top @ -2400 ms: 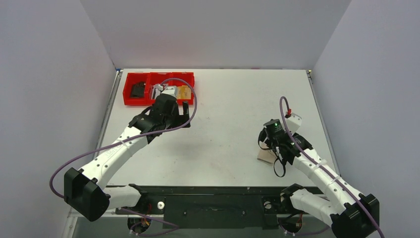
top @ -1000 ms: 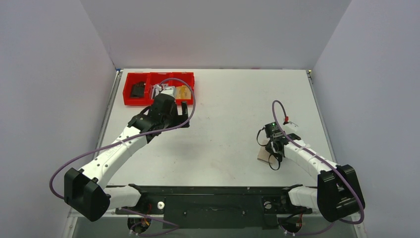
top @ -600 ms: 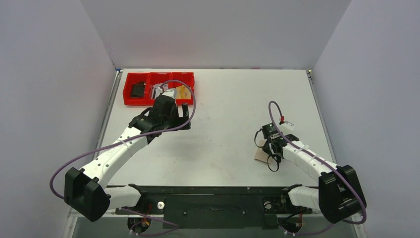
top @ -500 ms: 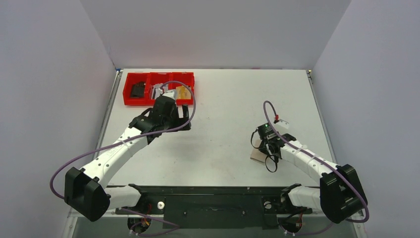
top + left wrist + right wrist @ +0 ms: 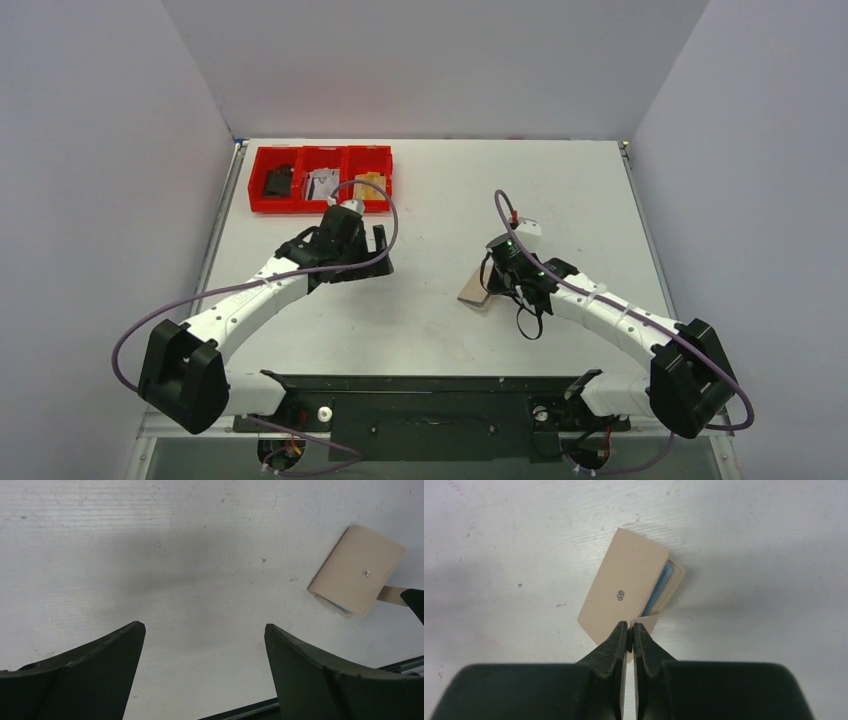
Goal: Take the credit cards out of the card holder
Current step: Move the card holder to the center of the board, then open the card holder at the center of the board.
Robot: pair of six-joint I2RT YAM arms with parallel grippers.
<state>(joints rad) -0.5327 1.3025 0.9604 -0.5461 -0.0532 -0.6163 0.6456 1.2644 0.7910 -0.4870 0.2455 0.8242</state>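
We see the right fingers (image 5: 610,647) pinched shut on the tab of the card holder (image 5: 623,592) at frame centre, blue credit cards (image 5: 660,586) peeking out; the left fingers (image 5: 95,665) gape wide over the surface (image 5: 190,555).

Top view from high above the near edge, looking down over the whole table (image 5: 440,200). Left wrist view near the table, facing down and across. Right wrist view closest, facing down at a slant. Shared by all 3: the card holder (image 5: 474,292)

Tan card holder (image 5: 624,592), slightly open, pale-blue credit cards (image 5: 661,586) inside.
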